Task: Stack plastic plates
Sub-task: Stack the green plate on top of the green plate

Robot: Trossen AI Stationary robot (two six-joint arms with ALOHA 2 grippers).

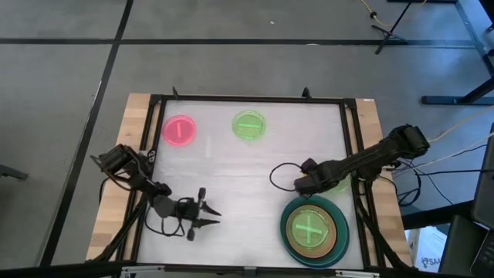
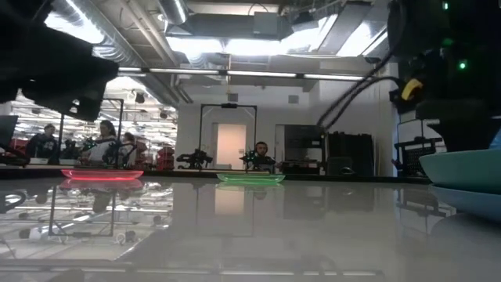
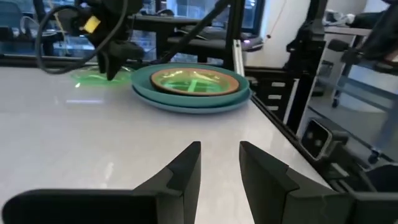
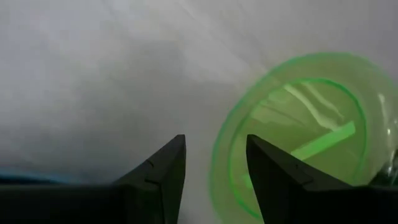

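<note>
A stack [image 1: 312, 230] sits near the table's near right corner: a teal plate, an orange plate [image 3: 194, 83] and a neon-green plate on top. A pink plate [image 1: 179, 131] and a green plate [image 1: 249, 125] lie flat toward the far edge. Another green plate [image 4: 298, 137] lies just beyond the stack. My right gripper [image 1: 302, 185] is open and points down over it. In the right wrist view its rim [image 4: 216, 165] shows between the fingers. My left gripper [image 1: 208, 215] is open, well above bare table left of the stack. My right gripper stands from above with one finger [image 4: 273, 180] over the green plate's inside and the other outside the rim. I cannot tell whether either finger touches the plate, which lies flat on the table.
A black frame [image 1: 351, 154] borders the white tabletop. A black cable loop [image 1: 279, 176] hangs beside my right gripper. Bare table lies between the two arms and in the middle. People and equipment show in the room beyond the far edge.
</note>
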